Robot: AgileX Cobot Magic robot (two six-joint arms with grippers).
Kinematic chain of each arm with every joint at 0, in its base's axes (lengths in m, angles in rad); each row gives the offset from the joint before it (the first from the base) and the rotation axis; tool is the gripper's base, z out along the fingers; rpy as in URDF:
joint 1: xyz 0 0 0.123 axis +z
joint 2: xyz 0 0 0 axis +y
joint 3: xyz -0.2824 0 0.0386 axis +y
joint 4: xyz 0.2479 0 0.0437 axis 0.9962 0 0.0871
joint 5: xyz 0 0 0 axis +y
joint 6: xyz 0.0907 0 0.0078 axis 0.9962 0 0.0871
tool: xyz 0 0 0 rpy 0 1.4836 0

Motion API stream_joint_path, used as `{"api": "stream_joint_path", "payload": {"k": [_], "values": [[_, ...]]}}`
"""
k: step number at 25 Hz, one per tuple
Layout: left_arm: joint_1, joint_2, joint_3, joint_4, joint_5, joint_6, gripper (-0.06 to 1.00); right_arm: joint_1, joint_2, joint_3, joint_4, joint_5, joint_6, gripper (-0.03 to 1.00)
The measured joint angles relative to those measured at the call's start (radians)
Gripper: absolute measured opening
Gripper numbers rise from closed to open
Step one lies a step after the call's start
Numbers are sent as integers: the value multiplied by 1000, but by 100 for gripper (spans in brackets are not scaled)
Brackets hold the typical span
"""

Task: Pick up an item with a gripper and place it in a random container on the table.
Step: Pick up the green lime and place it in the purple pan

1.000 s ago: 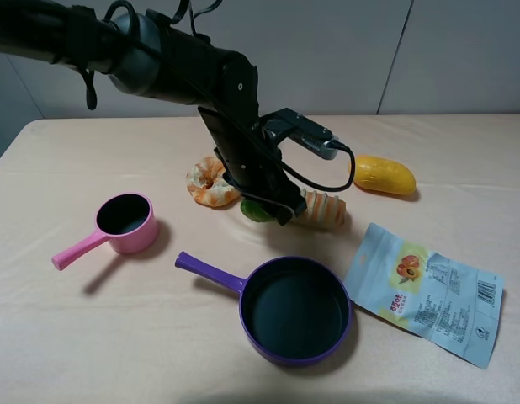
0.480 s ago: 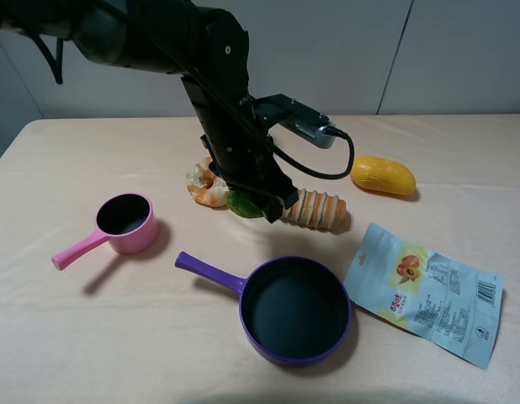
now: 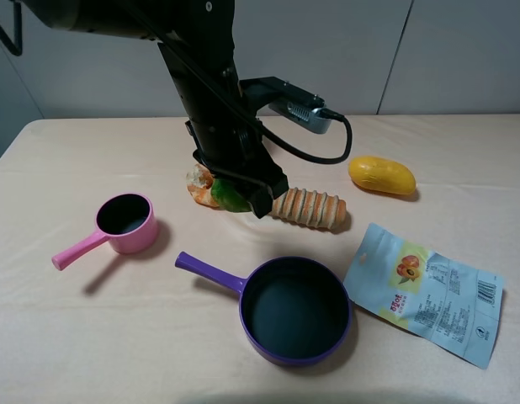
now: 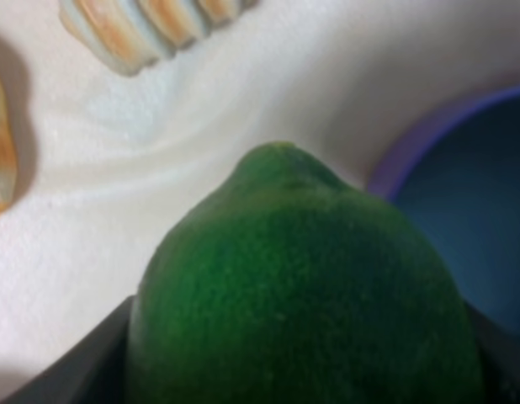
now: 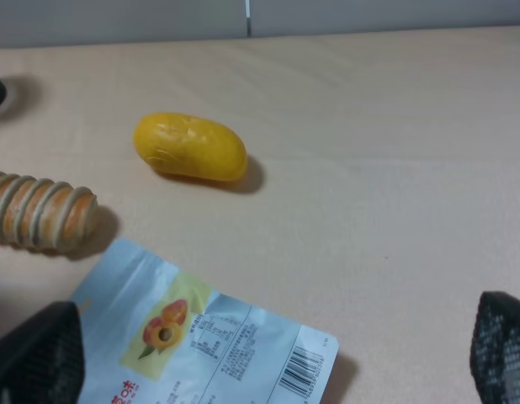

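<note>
The green fruit (image 3: 229, 196) (image 4: 302, 286) is held clenched between the left jaws, whose dark inner edges are seen on either side of it in the left wrist view. It appears to be carried clear of the worktop (image 3: 75, 337), though the gap cannot be judged with certainty. The jaws are borne by the black left arm (image 3: 211, 93), which reaches down steeply from above, with a grey camera box (image 3: 295, 103) and a black cable standing out beside it.

Just behind the left jaws, partly covered by them, an orange pastry (image 3: 201, 183) is seen. Just beside the jaws, on the side toward the yellow fruit (image 3: 382, 175) (image 5: 190, 147), a ridged bread roll (image 3: 309, 207) (image 4: 151, 25) is laid on the worktop. In front of the jaws, nearer the camera, the purple pan (image 3: 294, 358) (image 4: 411, 143) is set, its dark inside bare and its handle pointed toward the pink saucepan (image 3: 125, 223), which stands well apart from the jaws. A printed packet (image 3: 424, 290) (image 5: 193, 337) lies beside the pan, well away from the left jaws.

The right jaws are released: their dark textured tips (image 5: 33, 358) are seen far apart in the right wrist view, with nothing between them, away from the packet and the yellow fruit.
</note>
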Motion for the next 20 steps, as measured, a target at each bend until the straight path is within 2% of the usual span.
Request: {"api": "stream_joint_path", "payload": {"k": [9,20], "values": [[-15,-38,0,4,68,0,64,0,0,0,1,0,0,69],[-123,-39,0,25,105,-26,64,0,0,0,1,0,0,69]]}}
